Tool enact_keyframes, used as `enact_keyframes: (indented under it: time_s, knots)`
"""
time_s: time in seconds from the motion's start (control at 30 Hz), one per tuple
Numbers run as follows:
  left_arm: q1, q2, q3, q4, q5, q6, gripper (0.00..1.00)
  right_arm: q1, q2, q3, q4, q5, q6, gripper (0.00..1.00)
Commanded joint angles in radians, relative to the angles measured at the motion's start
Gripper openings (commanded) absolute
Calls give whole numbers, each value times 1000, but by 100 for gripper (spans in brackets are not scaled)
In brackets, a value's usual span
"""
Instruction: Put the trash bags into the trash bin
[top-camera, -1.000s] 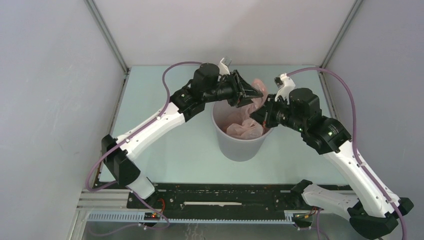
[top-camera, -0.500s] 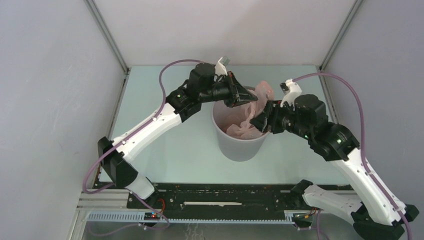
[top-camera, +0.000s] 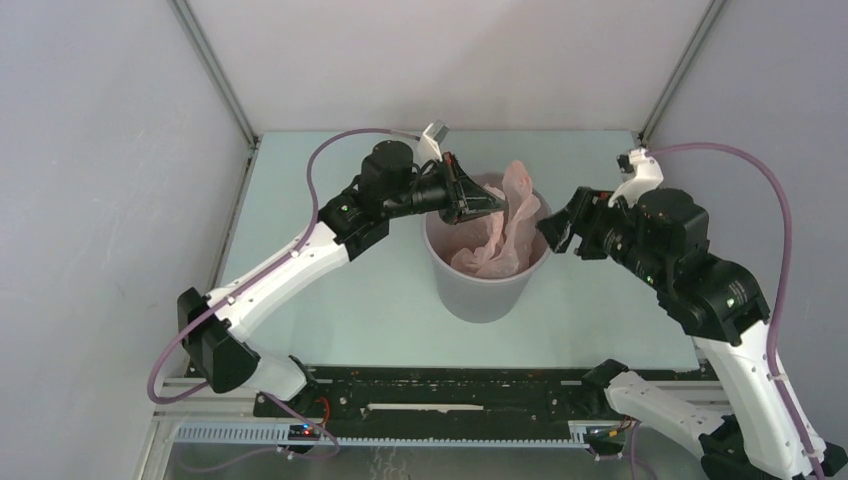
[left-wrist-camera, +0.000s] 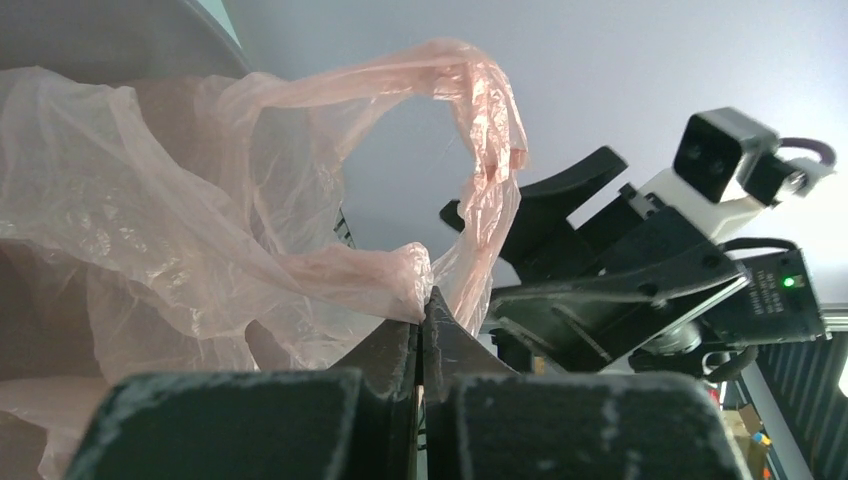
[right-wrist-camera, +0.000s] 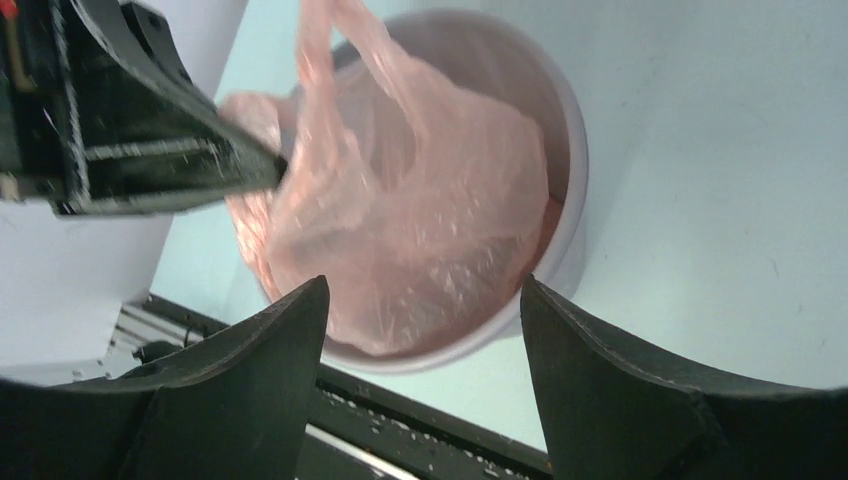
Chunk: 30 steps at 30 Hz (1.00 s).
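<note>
Hanging half inside a plain light-grey round plastic bin (top-camera: 482, 292), a thin, wrinkled, translucent pale-pink plastic film bag (top-camera: 497, 255) has its lower folds crumpled within the bin's walls, while its upper part stands above the rim toward the far side. The left hand (top-camera: 498, 204) reaches over the bin's left rim with its two black fingers pressed together, clamped on a twisted fold of pink film near the bag's top loop. The right hand (top-camera: 558, 228) sits just beside the bin's right rim, fingers spread wide apart, holding nothing and clear of the bag. The bin stands upright near the middle of a pale mint-green counter (top-camera: 340, 290), between two white arms.
</note>
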<state>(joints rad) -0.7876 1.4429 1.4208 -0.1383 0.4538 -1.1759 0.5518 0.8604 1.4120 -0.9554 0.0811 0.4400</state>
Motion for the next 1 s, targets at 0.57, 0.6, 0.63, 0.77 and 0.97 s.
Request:
enact_keyframes:
  time_s: [0.57, 0.6, 0.63, 0.77, 0.97]
  knots:
    - [9, -48, 49, -19, 17, 75, 0, 10, 286, 245, 106, -2, 4, 24]
    - [17, -53, 56, -39, 13, 90, 0, 10, 274, 237, 93, -2, 8, 16]
    - [28, -64, 60, -58, 8, 104, 0, 9, 252, 216, 88, 2, 10, 11]
    - [139, -146, 1, -101, 19, 132, 0, -25, 122, 83, 107, 17, -5, 0]
    - [357, -326, -176, -192, 78, 187, 0, -105, -8, -27, 2, 43, -53, 0]
